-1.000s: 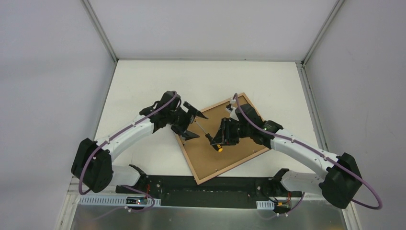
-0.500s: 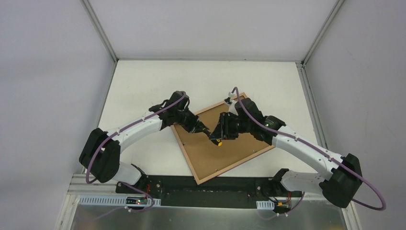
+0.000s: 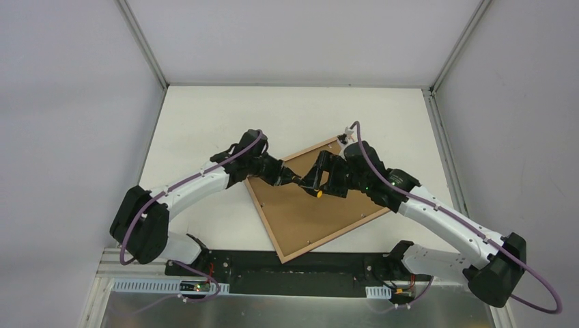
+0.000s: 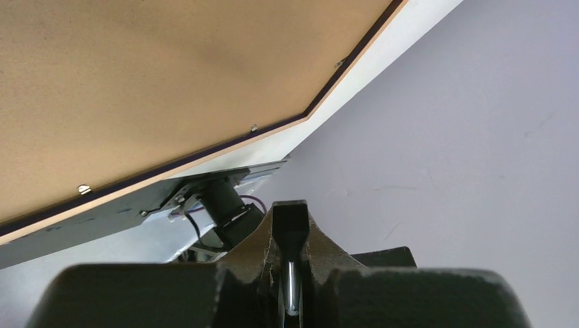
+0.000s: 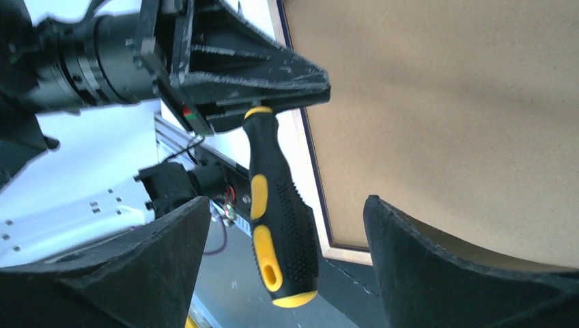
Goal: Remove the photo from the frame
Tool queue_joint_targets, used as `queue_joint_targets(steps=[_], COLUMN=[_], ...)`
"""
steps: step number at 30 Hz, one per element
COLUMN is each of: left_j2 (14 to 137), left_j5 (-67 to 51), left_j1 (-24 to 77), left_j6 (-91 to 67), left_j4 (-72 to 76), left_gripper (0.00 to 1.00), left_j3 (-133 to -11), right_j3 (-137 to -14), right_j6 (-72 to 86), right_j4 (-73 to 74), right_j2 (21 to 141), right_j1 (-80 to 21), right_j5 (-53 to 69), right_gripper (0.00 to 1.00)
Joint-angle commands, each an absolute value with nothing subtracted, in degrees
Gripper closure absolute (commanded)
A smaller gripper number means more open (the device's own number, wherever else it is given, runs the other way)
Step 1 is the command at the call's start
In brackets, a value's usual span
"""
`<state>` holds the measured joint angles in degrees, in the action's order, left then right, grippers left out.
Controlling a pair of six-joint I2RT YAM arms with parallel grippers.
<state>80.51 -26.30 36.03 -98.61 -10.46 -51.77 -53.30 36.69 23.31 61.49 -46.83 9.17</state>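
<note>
Left fingers [image 4: 263, 256]: closed on the metal shaft of a screwdriver [image 5: 276, 225]. Right fingers [image 5: 157, 260]: spread wide either side of its black-and-yellow handle, not touching. Frame [image 3: 321, 219]: back up beneath both, on white surface [image 3: 205, 116]; grey walls [image 3: 68, 102].

The frame [image 3: 311, 217] lies face down and flat on the white desk [image 3: 205, 130], turned diagonally so that one corner points at the desk's near edge. Its back shows a plain brown fibreboard panel [image 4: 171, 68] inside a thin light wood-coloured rim [image 3: 265, 220], with a dark-blue line just inside the rim. Small metal clips [image 4: 83, 189] sit along the panel's edge.
</note>
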Motion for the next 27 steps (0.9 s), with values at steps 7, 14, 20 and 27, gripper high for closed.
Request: queue_joint_targets(steps=[7,14,20,27], left_j2=[74.8,72.4,72.2,72.6], left_j5=[-23.4,-19.9,-18.5,-18.8], left_j1=[36.2,36.2,36.2,36.2], left_j6=[-113.4,-116.9,-118.0,-117.8], left_j4=[-5.1,-5.0,-5.0,-5.1], left_gripper=[1.00,1.00,1.00,1.00], left_j3=[-48.5,-47.7,-48.1,-48.7], right_j3=[-48.2,-46.6,-47.0,-48.1], right_j6=[45.9,48.6,48.9,48.3], right_j4=[9.8,4.1,1.7,1.6], right_j2=[59.6,61.1,62.8,64.3], right_j1=[-45.2,-45.1,-45.4,-45.6], right_j5=[5.4,5.7,5.7,5.2], right_gripper=[0.30,0.32,0.39,0.52])
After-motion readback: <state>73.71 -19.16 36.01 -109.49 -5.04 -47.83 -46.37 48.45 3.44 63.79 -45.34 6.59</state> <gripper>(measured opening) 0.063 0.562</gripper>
